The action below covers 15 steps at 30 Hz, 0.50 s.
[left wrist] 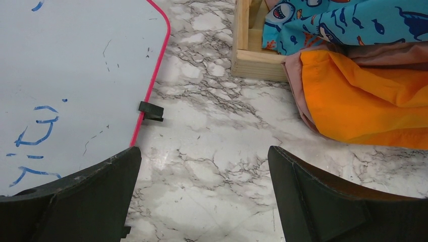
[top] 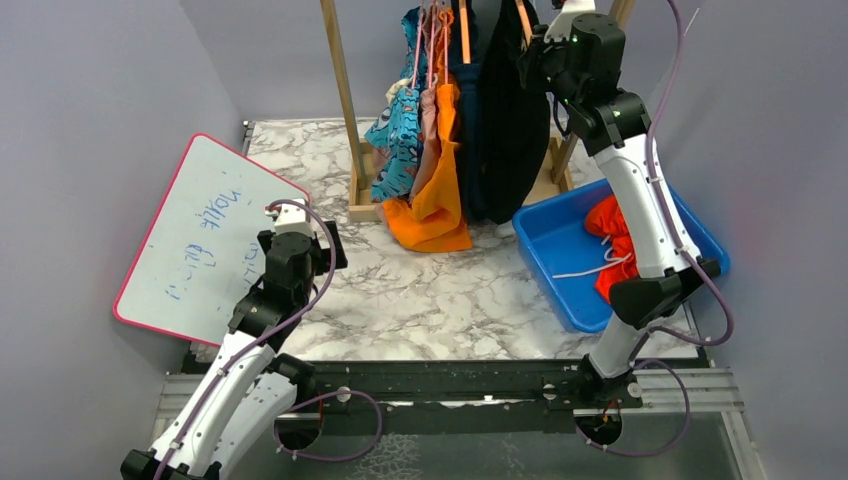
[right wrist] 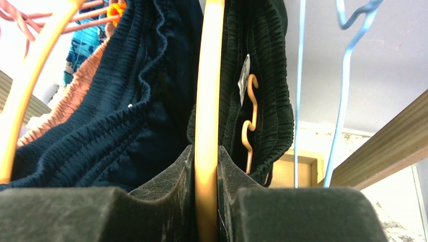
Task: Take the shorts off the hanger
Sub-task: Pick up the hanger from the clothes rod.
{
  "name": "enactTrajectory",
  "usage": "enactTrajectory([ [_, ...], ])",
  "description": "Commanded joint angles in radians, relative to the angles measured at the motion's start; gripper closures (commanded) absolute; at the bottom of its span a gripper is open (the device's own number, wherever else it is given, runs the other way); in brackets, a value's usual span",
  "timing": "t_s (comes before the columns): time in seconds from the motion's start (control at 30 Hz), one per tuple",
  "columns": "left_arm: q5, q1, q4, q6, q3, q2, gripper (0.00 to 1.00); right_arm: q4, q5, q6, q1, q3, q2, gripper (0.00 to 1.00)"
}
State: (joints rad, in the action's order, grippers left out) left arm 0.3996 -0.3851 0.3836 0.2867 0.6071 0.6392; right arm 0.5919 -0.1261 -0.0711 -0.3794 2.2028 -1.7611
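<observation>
Several shorts hang on a wooden rack: black shorts [top: 515,120], navy shorts [top: 470,130], orange shorts [top: 435,215], pink shorts [top: 428,115] and blue cartoon-print shorts [top: 400,140]. Red-orange shorts [top: 612,240] lie in the blue bin [top: 540,250]. My right gripper [top: 535,50] is raised at the rack top, shut [right wrist: 206,166] on a tan-orange hanger [right wrist: 209,75] that carries the black shorts [right wrist: 262,75]. My left gripper [top: 325,240] is open and empty [left wrist: 204,171] low over the marble table, short of the orange shorts [left wrist: 363,101] and cartoon shorts [left wrist: 343,22].
A pink-rimmed whiteboard [top: 200,235] lies at the left, with a small black clip [left wrist: 150,111] at its edge. The rack's wooden base [left wrist: 247,45] stands ahead of my left gripper. Empty blue wire hangers [right wrist: 343,75] and a wooden rack beam [right wrist: 383,156] are right of the held hanger.
</observation>
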Motion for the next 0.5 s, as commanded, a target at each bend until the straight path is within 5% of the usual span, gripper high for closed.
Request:
enactTrajectory([
  [0.0, -0.019, 0.007, -0.018, -0.011, 0.009, -0.002, 0.01, -0.215, 0.007, -0.002, -0.001, -0.011, 0.083, 0.99],
  [0.47, -0.018, 0.006, -0.017, -0.011, 0.009, -0.006, 0.01, -0.433, 0.023, -0.101, -0.001, -0.178, 0.194, 0.99],
])
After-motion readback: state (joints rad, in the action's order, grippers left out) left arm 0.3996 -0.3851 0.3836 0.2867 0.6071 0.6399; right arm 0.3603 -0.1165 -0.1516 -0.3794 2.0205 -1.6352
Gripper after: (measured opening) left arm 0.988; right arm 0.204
